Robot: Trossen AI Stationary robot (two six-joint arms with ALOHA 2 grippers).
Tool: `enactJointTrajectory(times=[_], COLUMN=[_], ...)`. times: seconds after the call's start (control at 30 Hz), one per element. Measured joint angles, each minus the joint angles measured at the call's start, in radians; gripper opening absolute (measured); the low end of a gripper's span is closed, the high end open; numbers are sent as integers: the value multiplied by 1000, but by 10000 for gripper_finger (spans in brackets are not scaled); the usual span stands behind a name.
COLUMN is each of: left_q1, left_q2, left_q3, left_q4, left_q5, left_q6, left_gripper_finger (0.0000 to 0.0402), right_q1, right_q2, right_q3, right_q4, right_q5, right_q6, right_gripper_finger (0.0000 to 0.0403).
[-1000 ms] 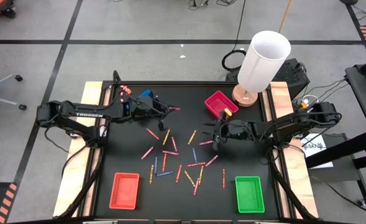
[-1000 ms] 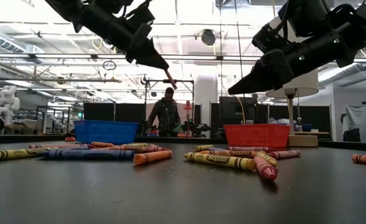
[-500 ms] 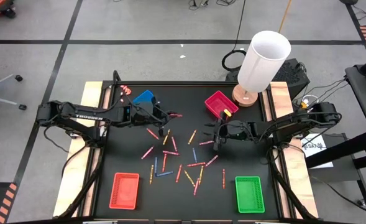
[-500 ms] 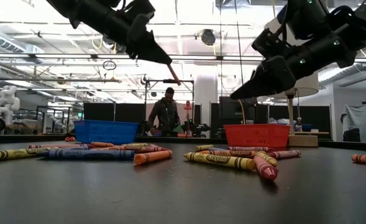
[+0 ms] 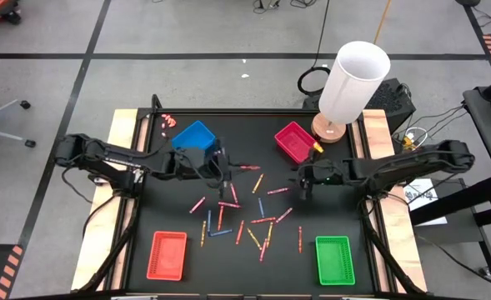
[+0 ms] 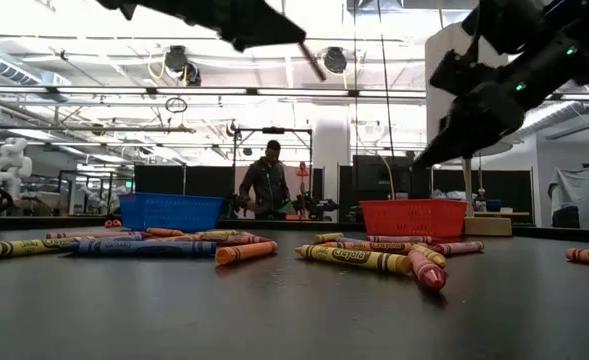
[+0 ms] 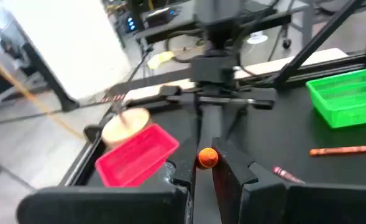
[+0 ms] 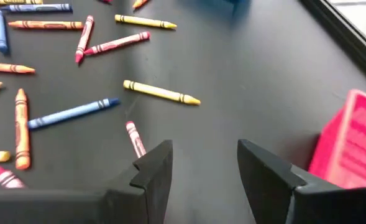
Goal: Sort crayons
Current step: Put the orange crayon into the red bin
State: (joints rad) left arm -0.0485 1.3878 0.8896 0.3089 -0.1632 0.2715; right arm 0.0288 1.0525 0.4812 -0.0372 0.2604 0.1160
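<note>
The left gripper point(image 5: 228, 164) hangs above the black tabletop point(image 5: 178, 208), its fingers point(image 7: 229, 177) clenched on a thin red-orange crayon point(image 7: 207, 157). In the left wrist view the crayon's round end faces the camera, so its long axis runs forward along the fingers. In the high view its far end sticks out of the fingers toward three o'clock, in the direction of the shallow magenta plastic tray point(image 5: 296, 141), and in the low view the stick slants downward in the air.

The other crayons point(image 5: 243, 218), short sticks in red, pink, orange, yellow and blue, lie flat and scattered across the middle of the tabletop, pointing every way. A yellow one point(image 8: 161, 92) and a blue one point(image 8: 73, 112) lie apart from each other just ahead of the right gripper point(image 5: 301, 182). That gripper hovers at three o'clock of the scatter, its fingers point(image 8: 150, 171) spread and holding nothing.

A blue tray point(image 5: 197, 137) sits at eleven o'clock, the magenta one at one o'clock, a red tray point(image 5: 167, 255) at seven and a green tray point(image 5: 335, 260) at five. Mostly bare black surface lies between the trays and the table edges. A white cylindrical lamp point(image 5: 353, 83) stands beyond the magenta tray. Across the room a person point(image 6: 267, 182) stands among racks under ceiling lights.
</note>
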Motion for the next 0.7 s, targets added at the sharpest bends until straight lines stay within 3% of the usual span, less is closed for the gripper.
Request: enactJointTrajectory(times=[0.27,0.53,0.7], left_q1=[-19,-19,-21], left_q2=[183,366,454], left_q3=[132,301,396], left_q4=[27,30,32], left_q5=[6,12,137], left_q6=[26,20,-57], left_gripper_finger=[40,40,40], right_q1=[25,35,35], right_q2=[-212,-267,-267], right_q3=[0,0,0], right_q4=[-242,-328,-371], right_q5=[-1,5,33], right_q6=[113,124,102], right_gripper_finger=[167,167,167])
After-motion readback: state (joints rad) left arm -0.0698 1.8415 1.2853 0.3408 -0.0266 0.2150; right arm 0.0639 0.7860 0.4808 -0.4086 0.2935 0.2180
